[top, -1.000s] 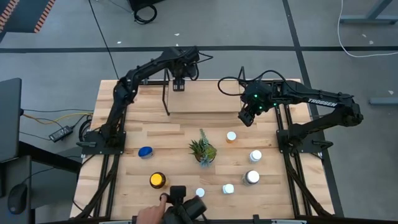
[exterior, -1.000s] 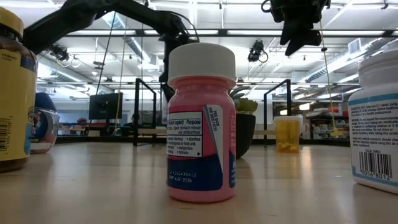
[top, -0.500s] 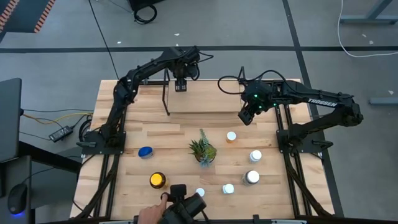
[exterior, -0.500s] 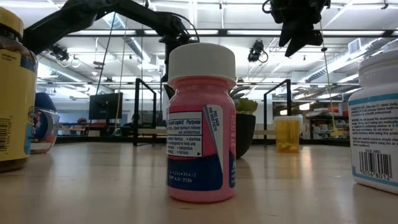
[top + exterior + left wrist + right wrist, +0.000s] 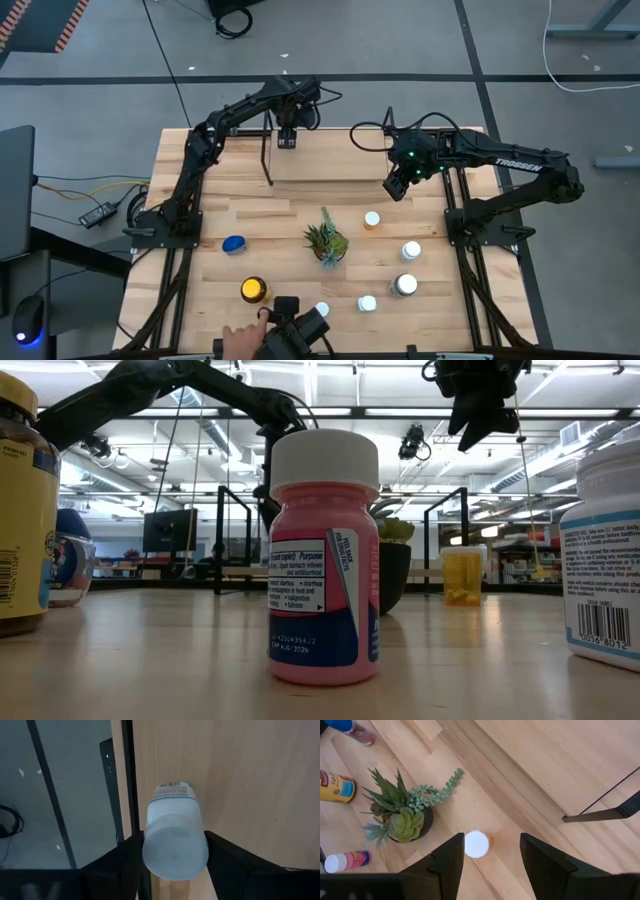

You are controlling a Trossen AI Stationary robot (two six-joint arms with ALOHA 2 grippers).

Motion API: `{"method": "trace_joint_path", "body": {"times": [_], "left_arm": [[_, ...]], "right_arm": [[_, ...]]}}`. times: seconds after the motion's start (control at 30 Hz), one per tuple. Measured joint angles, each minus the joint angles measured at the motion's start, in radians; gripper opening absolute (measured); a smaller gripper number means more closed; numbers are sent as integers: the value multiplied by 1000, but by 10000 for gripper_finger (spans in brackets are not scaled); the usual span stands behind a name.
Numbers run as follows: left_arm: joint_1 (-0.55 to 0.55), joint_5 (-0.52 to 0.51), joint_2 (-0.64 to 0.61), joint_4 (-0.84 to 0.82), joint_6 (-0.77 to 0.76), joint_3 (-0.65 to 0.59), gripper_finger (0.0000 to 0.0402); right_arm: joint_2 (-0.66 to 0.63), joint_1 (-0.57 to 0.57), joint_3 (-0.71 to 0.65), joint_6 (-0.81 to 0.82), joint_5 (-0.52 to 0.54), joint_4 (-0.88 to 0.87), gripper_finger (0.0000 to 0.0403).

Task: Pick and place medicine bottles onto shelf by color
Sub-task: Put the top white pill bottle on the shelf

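On the left side of the surface [image 5: 200,300] a blue bottle [image 5: 234,244] stood near the front, with a yellow-lidded jar [image 5: 253,290] just ahead of it toward the front edge, where a person's hand [image 5: 238,345] showed. Farther back, the left end effector [image 5: 287,138] hung over the left end of the shelf [image 5: 330,160], its fingers closed around a white bottle [image 5: 175,836] beside the black wire upright [image 5: 131,775]. A spiky plant [image 5: 326,240] sat mid-surface. A pink bottle [image 5: 324,560] with a white cap stood close to the front edge. Right of the plant stood an orange bottle [image 5: 477,844] with a white cap; the right end effector [image 5: 393,188] hovered above it, fingers half open and holding nothing. More white-capped bottles [image 5: 411,250] stood on the right.
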Motion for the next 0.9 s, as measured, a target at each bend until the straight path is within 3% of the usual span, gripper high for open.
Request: {"method": "trace_joint_path", "body": {"times": [0.67, 0.9], "left_arm": [[1, -35, 2, 7, 33, -1, 213], [-10, -52, 2, -13, -57, 3, 223]], "right_arm": [[0, 0, 0, -18, 0, 0, 200], [0, 0, 0, -24, 0, 0, 200]]}}
